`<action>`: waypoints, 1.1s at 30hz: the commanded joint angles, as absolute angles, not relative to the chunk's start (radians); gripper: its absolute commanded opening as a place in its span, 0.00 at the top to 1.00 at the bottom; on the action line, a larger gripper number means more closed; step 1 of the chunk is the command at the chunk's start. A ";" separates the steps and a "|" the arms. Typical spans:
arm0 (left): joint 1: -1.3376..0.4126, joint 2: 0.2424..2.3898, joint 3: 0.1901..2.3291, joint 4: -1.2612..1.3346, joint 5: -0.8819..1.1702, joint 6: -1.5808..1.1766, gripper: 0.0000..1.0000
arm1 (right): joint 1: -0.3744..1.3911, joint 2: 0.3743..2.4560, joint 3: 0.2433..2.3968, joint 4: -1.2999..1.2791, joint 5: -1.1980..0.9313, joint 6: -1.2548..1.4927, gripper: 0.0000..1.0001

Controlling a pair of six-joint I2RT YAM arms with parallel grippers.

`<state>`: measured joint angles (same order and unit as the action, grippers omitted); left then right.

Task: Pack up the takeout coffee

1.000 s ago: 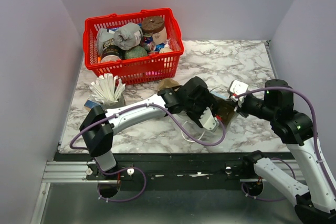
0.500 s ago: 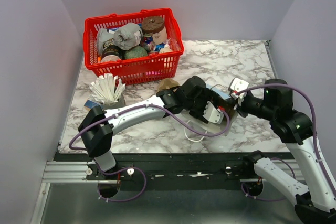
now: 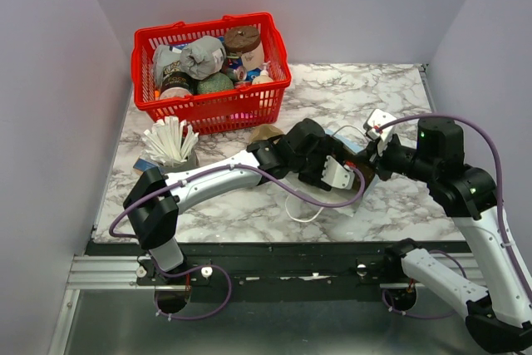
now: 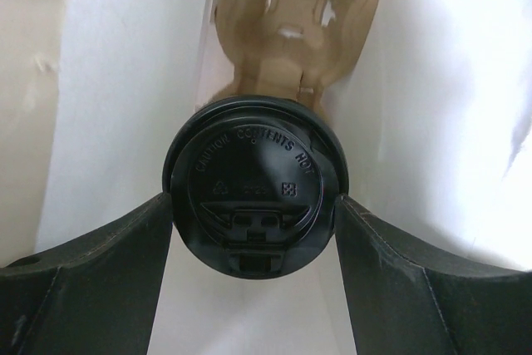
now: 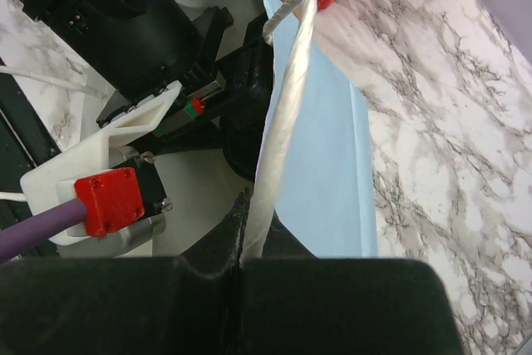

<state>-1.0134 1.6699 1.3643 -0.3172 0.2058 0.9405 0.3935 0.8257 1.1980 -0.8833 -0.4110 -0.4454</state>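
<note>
In the left wrist view the coffee cup's round black lid (image 4: 253,184) sits between my left gripper's (image 4: 253,209) two dark fingers (image 4: 116,255), which press on its sides. The green cup body is hidden under the lid. The cup hangs inside a white paper bag (image 4: 125,81) above a brown cardboard carrier (image 4: 295,22) at the bag's bottom. My right gripper (image 5: 248,248) is shut on the bag's white rope handle (image 5: 287,97) and holds the bag's mouth up. In the top view both grippers meet at the bag (image 3: 342,142), right of centre.
A red basket (image 3: 143,89) full of groceries stands at the back left. A grey cup of white stirrers (image 3: 170,143) is at the left. A brown object (image 3: 266,133) lies in front of the basket. The bag's other handle loop (image 3: 303,209) lies near the front edge.
My left gripper has turned and shifted slightly in the bag with the cup. My right arm has held the bag's handle nearly still.
</note>
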 commanded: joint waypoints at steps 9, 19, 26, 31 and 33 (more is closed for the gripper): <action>-0.996 1.626 1.408 -0.371 0.276 0.853 1.00 | 0.405 0.818 1.213 -0.876 -0.457 -0.397 0.99; -0.996 1.585 1.394 -0.368 0.319 0.838 1.00 | 0.405 0.815 1.198 -0.870 -0.451 -0.393 0.99; -0.996 1.591 1.405 -0.396 0.291 0.857 1.00 | 0.405 0.813 1.193 -0.876 -0.453 -0.403 0.99; -0.994 1.592 1.419 -0.517 0.267 0.939 1.00 | 0.405 0.805 1.209 -0.888 -0.454 -0.433 0.99; -0.994 1.591 1.419 -0.531 0.252 0.965 1.00 | 0.405 0.805 1.207 -0.896 -0.462 -0.445 0.99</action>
